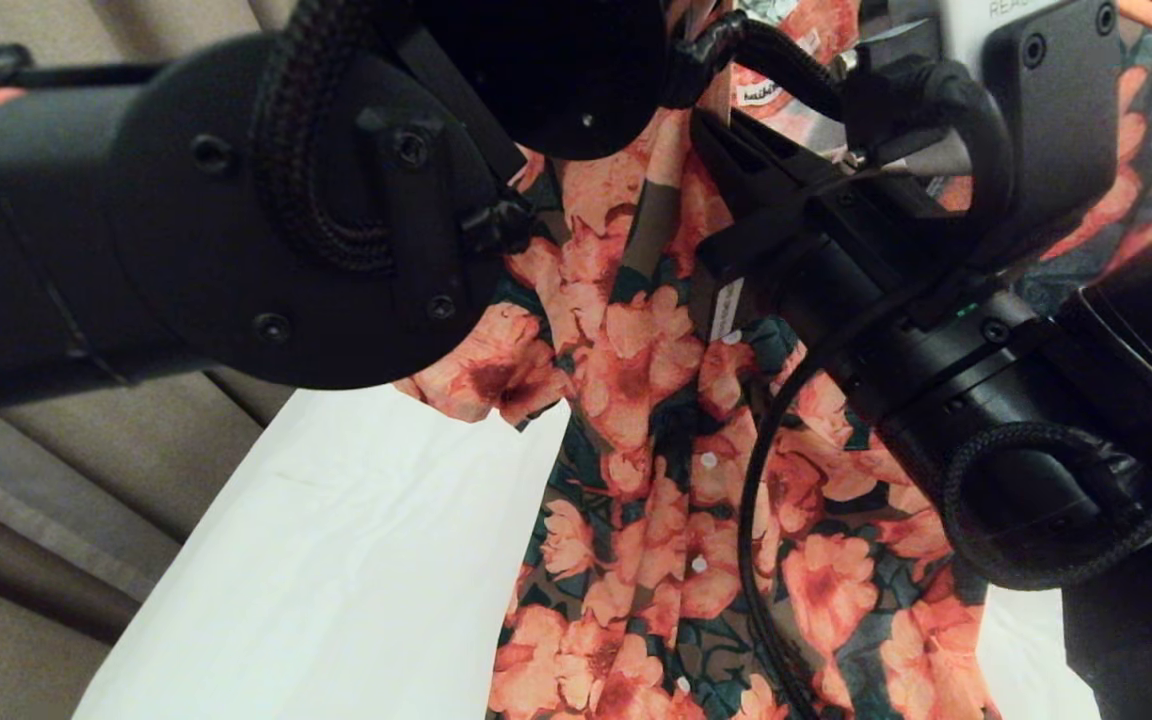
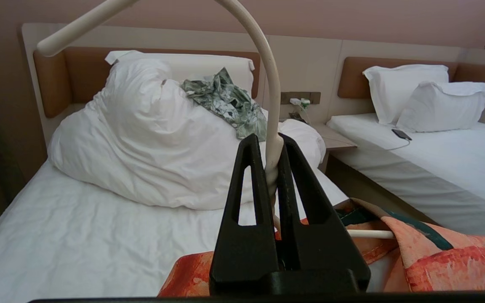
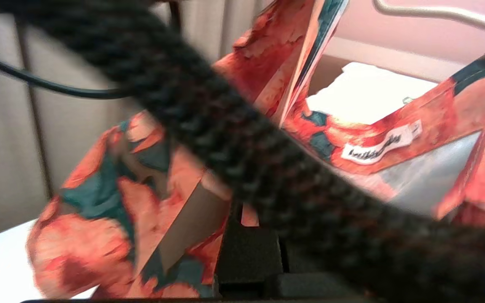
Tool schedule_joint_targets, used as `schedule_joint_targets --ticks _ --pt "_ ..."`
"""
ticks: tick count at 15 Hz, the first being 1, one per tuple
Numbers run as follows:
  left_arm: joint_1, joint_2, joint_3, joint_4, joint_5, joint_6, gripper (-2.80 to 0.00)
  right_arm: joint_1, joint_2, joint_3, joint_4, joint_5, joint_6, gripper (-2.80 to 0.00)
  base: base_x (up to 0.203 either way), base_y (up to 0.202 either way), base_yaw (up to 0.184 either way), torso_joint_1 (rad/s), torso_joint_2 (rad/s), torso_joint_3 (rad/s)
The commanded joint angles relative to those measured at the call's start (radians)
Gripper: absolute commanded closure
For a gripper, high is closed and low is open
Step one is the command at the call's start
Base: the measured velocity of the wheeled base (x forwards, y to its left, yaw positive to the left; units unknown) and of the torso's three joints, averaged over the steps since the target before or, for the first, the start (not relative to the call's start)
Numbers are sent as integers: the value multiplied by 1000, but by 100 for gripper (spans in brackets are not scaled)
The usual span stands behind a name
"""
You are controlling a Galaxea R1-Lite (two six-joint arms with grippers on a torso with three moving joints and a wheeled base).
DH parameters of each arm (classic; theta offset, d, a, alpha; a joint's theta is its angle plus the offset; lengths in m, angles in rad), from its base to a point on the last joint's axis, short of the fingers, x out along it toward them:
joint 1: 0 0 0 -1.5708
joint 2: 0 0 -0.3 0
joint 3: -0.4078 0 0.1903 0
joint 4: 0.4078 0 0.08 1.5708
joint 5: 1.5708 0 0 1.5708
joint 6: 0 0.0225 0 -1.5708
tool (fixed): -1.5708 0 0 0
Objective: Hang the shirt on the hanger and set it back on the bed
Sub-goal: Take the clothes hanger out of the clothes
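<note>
The flowered shirt (image 1: 656,480) hangs between my two raised arms, over the white sheet of the bed (image 1: 336,560). My left gripper (image 2: 268,143) is shut on the twisted neck of the cream hanger (image 2: 267,75), whose hook curves up above it. One hanger arm (image 2: 371,234) runs under the shirt's collar (image 2: 436,256). My right gripper (image 1: 726,150) reaches into the shirt near the neck label. A braided cable hides its tips in the right wrist view, but its fingers (image 3: 246,256) stand close together with shirt fabric (image 3: 99,210) against them.
A bunched white duvet (image 2: 141,147) lies at the head of the bed, with a green-and-white leaf-print garment (image 2: 225,101) on it. A nightstand (image 2: 335,141) and a second white bed (image 2: 436,168) with a phone (image 2: 401,134) stand to one side. Beige curtains border the bed.
</note>
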Motion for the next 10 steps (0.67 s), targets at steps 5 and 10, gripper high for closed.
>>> schedule_joint_targets --ticks 5,10 --pt "2 -16 -2 -6 2 2 0 -2 -15 84 -2 -4 56 0 0 0 0 0 0 0" --pt "5 -16 -2 -6 0 2 0 4 -60 79 14 -5 50 0 0 0 0 0 0 0"
